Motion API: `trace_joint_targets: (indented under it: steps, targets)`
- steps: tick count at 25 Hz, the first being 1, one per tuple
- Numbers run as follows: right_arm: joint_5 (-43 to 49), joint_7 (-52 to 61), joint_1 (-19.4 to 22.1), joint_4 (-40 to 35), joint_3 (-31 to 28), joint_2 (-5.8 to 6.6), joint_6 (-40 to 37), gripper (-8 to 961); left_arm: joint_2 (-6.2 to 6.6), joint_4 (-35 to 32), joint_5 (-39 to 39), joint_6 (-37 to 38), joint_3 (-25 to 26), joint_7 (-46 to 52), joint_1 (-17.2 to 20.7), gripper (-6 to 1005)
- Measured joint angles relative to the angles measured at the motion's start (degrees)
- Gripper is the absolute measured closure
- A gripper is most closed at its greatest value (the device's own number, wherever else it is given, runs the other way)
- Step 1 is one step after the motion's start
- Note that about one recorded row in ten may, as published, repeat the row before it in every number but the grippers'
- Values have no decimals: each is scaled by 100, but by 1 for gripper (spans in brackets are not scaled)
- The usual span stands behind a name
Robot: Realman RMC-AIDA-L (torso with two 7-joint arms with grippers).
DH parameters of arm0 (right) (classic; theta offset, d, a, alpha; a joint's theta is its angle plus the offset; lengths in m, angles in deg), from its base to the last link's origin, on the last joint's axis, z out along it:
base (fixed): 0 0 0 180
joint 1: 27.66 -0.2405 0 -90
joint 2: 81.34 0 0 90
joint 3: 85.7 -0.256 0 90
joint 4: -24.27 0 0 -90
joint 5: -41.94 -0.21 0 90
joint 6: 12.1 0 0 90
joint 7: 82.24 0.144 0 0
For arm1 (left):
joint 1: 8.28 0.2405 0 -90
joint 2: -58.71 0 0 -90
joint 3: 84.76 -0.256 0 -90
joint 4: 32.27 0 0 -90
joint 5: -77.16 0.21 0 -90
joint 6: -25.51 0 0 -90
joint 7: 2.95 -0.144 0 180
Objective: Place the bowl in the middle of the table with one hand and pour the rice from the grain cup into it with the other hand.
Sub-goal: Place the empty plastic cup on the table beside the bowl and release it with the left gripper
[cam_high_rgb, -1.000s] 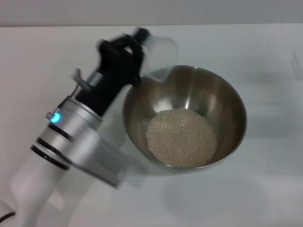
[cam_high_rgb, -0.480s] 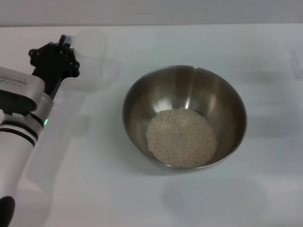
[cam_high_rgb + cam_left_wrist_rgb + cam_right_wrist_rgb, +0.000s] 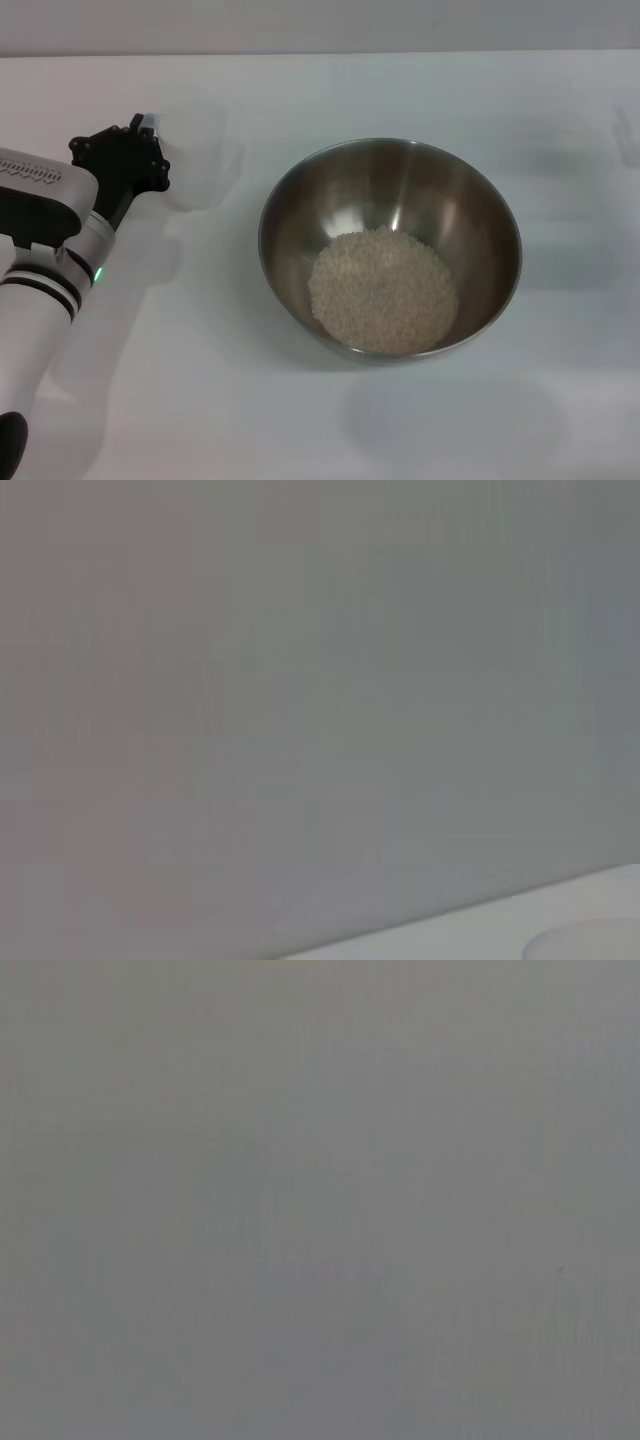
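One bowl (image 3: 390, 245) mid-bench (image 3: 560, 420), one rice (image 3: 383, 290) heap inside, one grain cup (image 3: 195, 150) at its 9 o'clock (upright), left tool (image 3: 150, 140) clamped on it.

No text, label, brand, number or sign can be read anywhere. The bowl (image 3: 390, 245), the grain cup (image 3: 195, 150) and the table (image 3: 300, 420) show no writing. On the left arm at about nine o'clock there is only a faint dotted pattern on its grey band, too small to make out as letters.
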Motion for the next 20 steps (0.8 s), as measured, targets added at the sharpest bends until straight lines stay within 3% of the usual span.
trace_joint_targets:
  steps: [18, 20]
  targets:
    - [0, 0, 89, 16, 0, 2, 53, 465, 51, 70, 29, -180, 21, 691, 332, 900]
    - [0, 0, 104, 8, 0, -3, 54, 465, 59, 86, 106, -2, -26, 698, 447, 814]
